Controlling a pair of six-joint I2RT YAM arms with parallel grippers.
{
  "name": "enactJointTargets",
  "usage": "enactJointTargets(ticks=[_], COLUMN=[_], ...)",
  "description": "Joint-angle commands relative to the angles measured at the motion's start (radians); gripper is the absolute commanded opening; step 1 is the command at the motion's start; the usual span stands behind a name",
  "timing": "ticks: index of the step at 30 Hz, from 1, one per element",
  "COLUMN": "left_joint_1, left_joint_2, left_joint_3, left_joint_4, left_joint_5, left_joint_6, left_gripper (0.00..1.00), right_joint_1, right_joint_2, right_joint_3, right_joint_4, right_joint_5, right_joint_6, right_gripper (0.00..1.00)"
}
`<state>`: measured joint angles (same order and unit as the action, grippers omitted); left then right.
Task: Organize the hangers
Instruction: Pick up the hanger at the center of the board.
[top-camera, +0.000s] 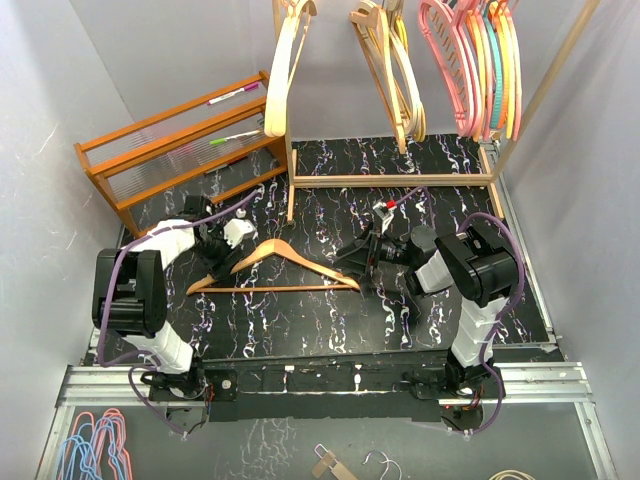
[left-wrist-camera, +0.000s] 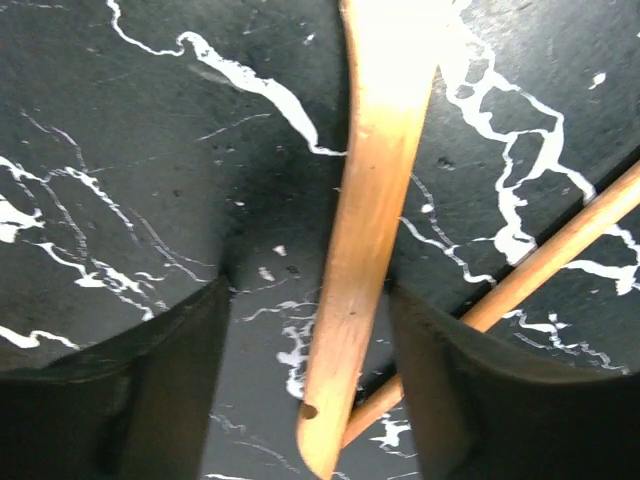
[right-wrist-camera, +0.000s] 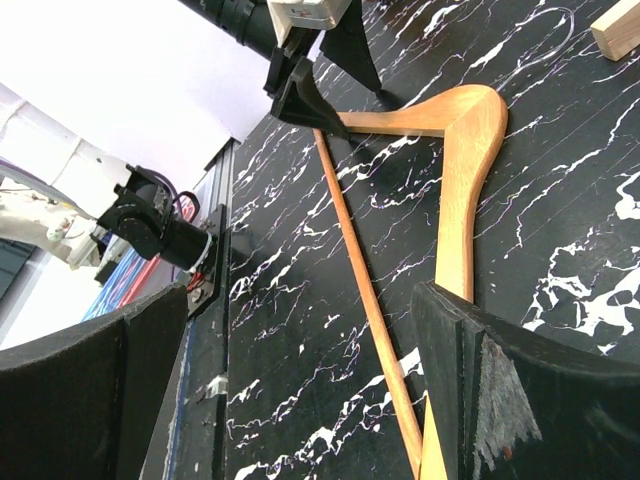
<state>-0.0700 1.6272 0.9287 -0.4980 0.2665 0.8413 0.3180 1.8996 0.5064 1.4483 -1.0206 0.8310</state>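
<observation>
Top external view: the wooden hanger lies flat on the table, with the left gripper and right gripper at opposite ends. Left wrist view: parted fingers straddle its arm, unclamped. Right wrist view: the jaws are spread wide, with one finger just beside the hanger, likely staged for a two-arm lift.

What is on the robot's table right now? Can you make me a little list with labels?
On the table: one wooden hanger, lying flat
Left gripper: open, around one end of the wooden hanger
Right gripper: open, at its other end
At the back: tan hangers and colourful hangers, hanging up
Back left: slatted shelf rack
</observation>
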Motion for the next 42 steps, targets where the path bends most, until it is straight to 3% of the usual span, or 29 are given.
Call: enactJointTargets(ticks=[1,3,4,5,13,21,28,36,42], left_joint_1=[0.016,0.016,0.016,0.016,0.089,0.149,0.152,0.153,0.155], left_joint_2=[0.055,0.067,0.07,0.068,-0.125,-0.186,-0.19,-0.19,-0.186], left_joint_3=[0.011,0.005,0.001,-0.007,-0.032,0.109,0.148,0.168,0.177], left_joint_4=[-0.164,-0.23,-0.269,-0.292,-0.332,-0.484,-0.464,-0.467,-0.463], left_joint_5=[0.067,0.103,0.117,0.132,0.239,0.375,0.383,0.37,0.367], left_joint_6=[0.126,0.18,0.21,0.233,0.361,0.385,0.353,0.356,0.347], left_gripper=[0.45,0.25,0.06,0.0,0.0,0.0,0.0,0.0,0.0], right_joint_1=[-0.009,-0.012,-0.016,-0.017,-0.022,-0.003,0.095,0.151,0.284], right_joint_2=[-0.024,-0.029,-0.031,-0.031,0.022,0.09,0.117,0.188,0.148], right_joint_3=[0.004,0.004,0.002,-0.004,-0.074,0.008,0.169,0.223,0.307], right_joint_4=[0.109,0.099,0.088,0.086,0.051,-0.138,-0.521,-0.609,-1.001], right_joint_5=[-0.014,-0.021,-0.026,-0.034,-0.041,0.002,-0.04,-0.073,0.09], right_joint_6=[0.038,0.042,0.043,0.044,-0.057,-0.18,-0.328,-0.354,-0.662], right_gripper=[0.99,0.98,0.98,0.98,0.98,0.99,0.98,0.98,0.99])
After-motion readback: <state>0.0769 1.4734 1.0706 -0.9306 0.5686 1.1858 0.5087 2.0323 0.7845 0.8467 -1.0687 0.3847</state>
